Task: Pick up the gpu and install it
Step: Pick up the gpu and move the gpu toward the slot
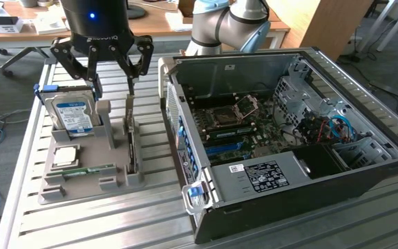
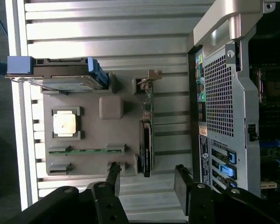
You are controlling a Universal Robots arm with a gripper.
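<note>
**Gripper open over the gpu: square up before closing**

Gripper (image 2: 147, 173) jaws spread wide, gripping nothing, hanging over the grey tray (image 1: 81, 189) on the slatted bench (image 1: 116, 223). Find the gpu (image 2: 147, 147) standing on edge in the slot along the tray's edge that faces the computer case (image 1: 289, 155). Note one end of the card between the two fingers (image 2: 114, 179) in the wrist view. Cannot tell from either view how far above the card the tips hang. Judge the step in hand as the approach to the pick, with the card seemingly not yet touched.

Centre the card's thin edge midway between the fingers, for contact on both faces at once; off-centre, likely to tip it in the slot. Set the jaws square to the flat faces, not skewed. Come down straight along the line of the slot. Mind the hard drive (image 1: 74, 114) at the tray's corner away from the case, near one finger, and the case wall just beside the card's slot. Close gently, probably on bare board rather than on parts. Leave alone the processor (image 1: 66, 154) and the memory stick (image 1: 88, 170) in their own pockets on the tray.
</note>
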